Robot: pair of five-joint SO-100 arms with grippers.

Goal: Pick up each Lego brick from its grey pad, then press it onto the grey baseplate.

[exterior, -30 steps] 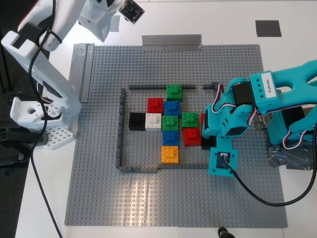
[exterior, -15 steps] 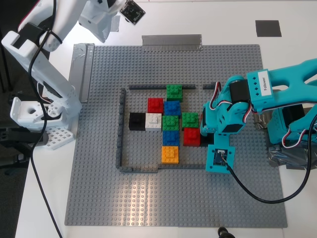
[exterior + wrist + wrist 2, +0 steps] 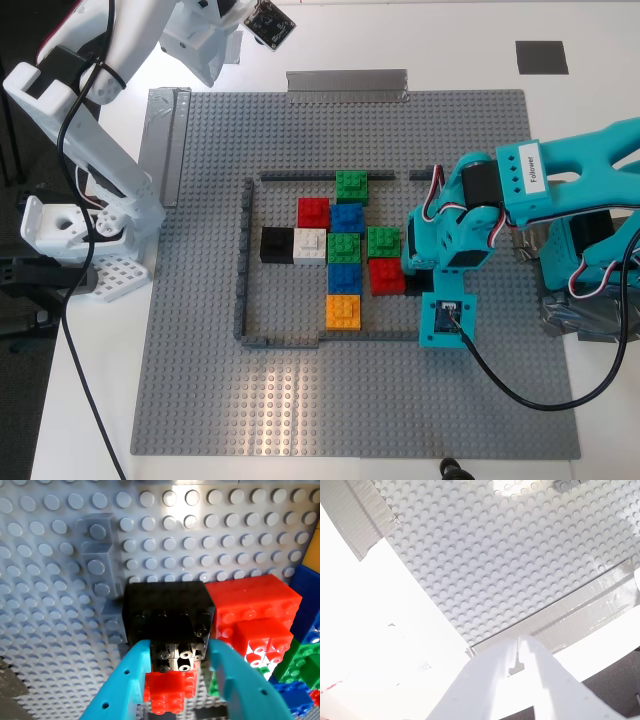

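Spreading across nearly the whole exterior view: grey baseplate (image 3: 300, 400), studded, with a thin dark frame (image 3: 243, 260) of low walls near its middle and silver tape strips (image 3: 346, 84) at its 12 and 10 o'clock edges. Reaching in from 3 o'clock: teal arm, elbow folded, wrist bent steeply down, camera block lowest; my first gripper (image 3: 180, 677) at the frame's 3 o'clock side, jaws slightly apart and clamped on a black brick (image 3: 167, 615) held right against a red brick (image 3: 387, 275). Seen along the first wrist view, black brick just above or on the studs, seating unclear, a second small red piece (image 3: 167, 692) below it between the teal fingers (image 3: 125, 685). Raised at 10 o'clock: white arm, my second gripper (image 3: 520, 655) high over the baseplate's taped edge, jaws together on nothing. Clustered inside the frame: green, red, blue, white, orange bricks and another black brick (image 3: 276, 244). Sitting off the plate at 1 o'clock on the white table: dark grey pad (image 3: 541, 57)
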